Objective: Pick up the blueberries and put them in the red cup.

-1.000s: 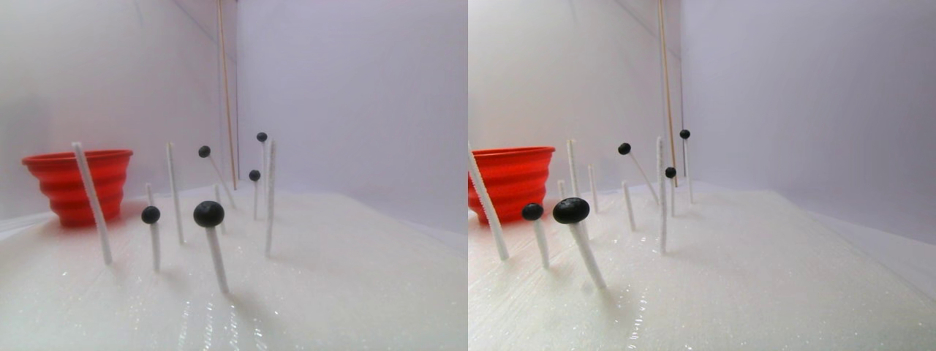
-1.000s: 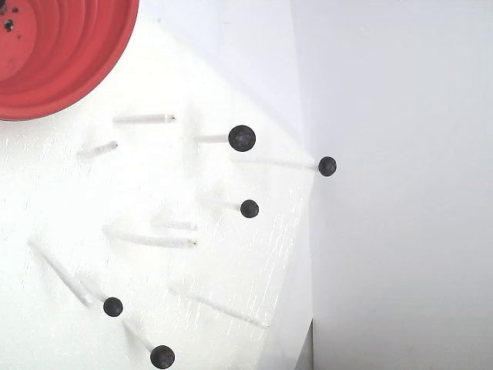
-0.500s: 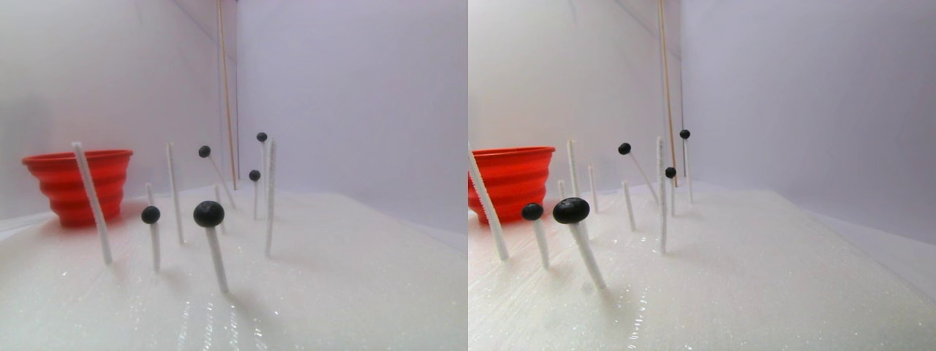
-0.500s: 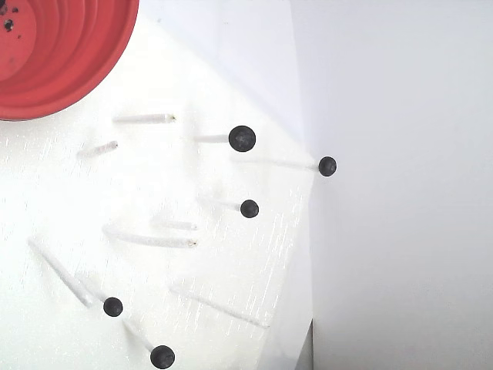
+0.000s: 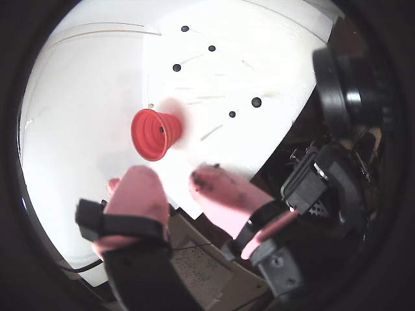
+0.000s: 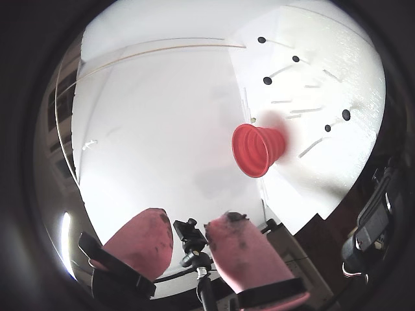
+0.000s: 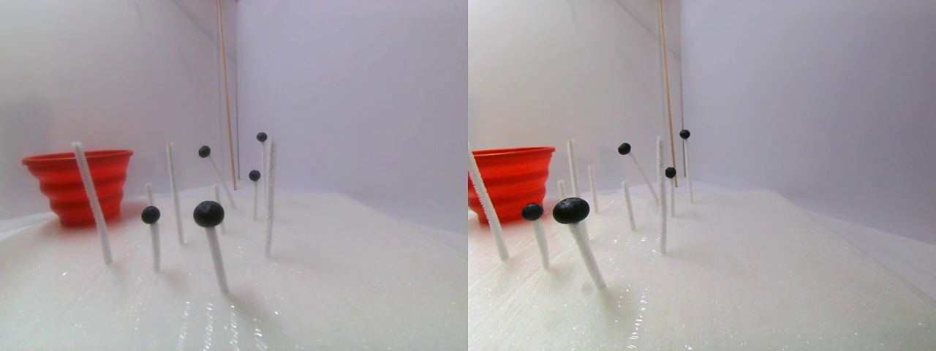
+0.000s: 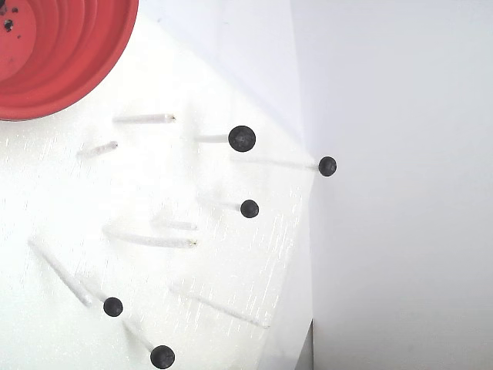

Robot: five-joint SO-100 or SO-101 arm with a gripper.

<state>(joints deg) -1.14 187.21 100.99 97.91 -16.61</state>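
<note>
Wrist view shows pink fingers (image 5: 170,188) spread and empty, lower frame; I'd approach one stalk-mounted blueberry (image 5: 257,102) squarely, then carry it to the red cup (image 5: 153,133).

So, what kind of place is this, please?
Probably a home-made test booth: plain white walls, a white base studded with white stalks bearing blueberries, and a red cup.

tool (image 5: 175,184) | pink smudged fingertips (image 5: 137,191) | black straps | black housing
</note>
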